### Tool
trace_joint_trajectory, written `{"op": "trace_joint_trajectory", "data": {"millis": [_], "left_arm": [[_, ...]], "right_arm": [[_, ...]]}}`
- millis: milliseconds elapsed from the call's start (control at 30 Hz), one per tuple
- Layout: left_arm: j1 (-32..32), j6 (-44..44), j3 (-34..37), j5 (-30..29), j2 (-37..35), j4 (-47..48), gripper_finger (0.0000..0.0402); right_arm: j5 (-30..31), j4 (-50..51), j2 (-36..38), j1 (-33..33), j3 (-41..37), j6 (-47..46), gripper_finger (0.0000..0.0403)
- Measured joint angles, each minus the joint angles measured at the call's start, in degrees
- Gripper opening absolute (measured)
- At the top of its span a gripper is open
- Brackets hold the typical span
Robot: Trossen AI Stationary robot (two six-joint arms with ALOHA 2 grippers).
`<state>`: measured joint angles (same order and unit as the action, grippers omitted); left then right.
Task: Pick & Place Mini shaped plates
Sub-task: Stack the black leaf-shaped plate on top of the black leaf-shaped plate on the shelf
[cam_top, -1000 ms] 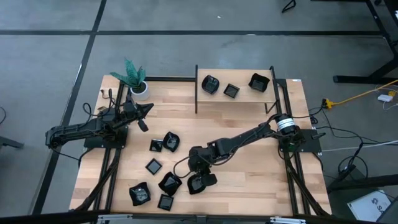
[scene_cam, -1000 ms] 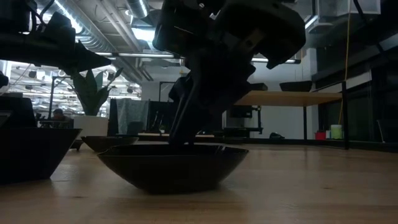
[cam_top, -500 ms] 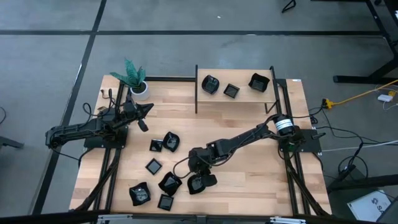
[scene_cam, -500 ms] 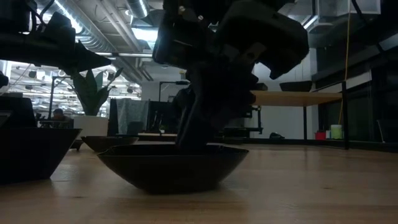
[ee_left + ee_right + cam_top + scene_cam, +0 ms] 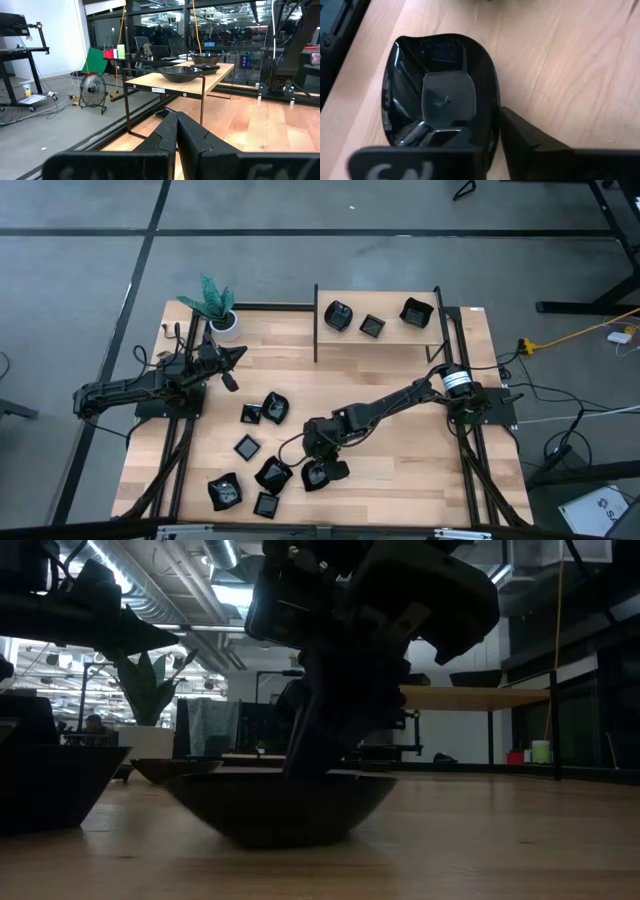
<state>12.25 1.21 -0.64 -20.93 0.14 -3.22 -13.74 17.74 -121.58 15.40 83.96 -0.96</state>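
I count ten black plates in all from the high view. Three sit on the shelf (image 5: 378, 338) at the far edge of the table (image 5: 400, 480): a rounded plate (image 5: 339, 315), a small square plate (image 5: 372, 326) and a larger plate (image 5: 416, 311). Seven are down on the table: two close together at mid-table (image 5: 251, 414) (image 5: 275, 407), one small square (image 5: 247, 447), one beside the right tool (image 5: 273, 473), one under that tool (image 5: 321, 475), and two near the front edge (image 5: 224, 492) (image 5: 266, 505). I see one potted plant (image 5: 217, 308), one shelf, and two arms, each with one tool: left tool (image 5: 229, 381), right tool (image 5: 318, 463).
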Motion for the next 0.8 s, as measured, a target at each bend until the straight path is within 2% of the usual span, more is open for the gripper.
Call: {"op": "trace_joint_trajectory", "data": {"millis": [133,467,800], "left_arm": [[0.0,0.0,0.0,0.0,0.0,0.0,0.0004],[0.0,0.0,0.0,0.0,0.0,0.0,0.0004],[0.0,0.0,0.0,0.0,0.0,0.0,0.0004]], "right_arm": [[-0.1,-0.5,0.1,0.0,0.0,-0.4,0.0007],[0.2,0.2,0.9,0.0,0.0,-2.1,0.0005],[2.8,5.6,7.3,-0.2,0.0,-1.1,0.0006]]}}
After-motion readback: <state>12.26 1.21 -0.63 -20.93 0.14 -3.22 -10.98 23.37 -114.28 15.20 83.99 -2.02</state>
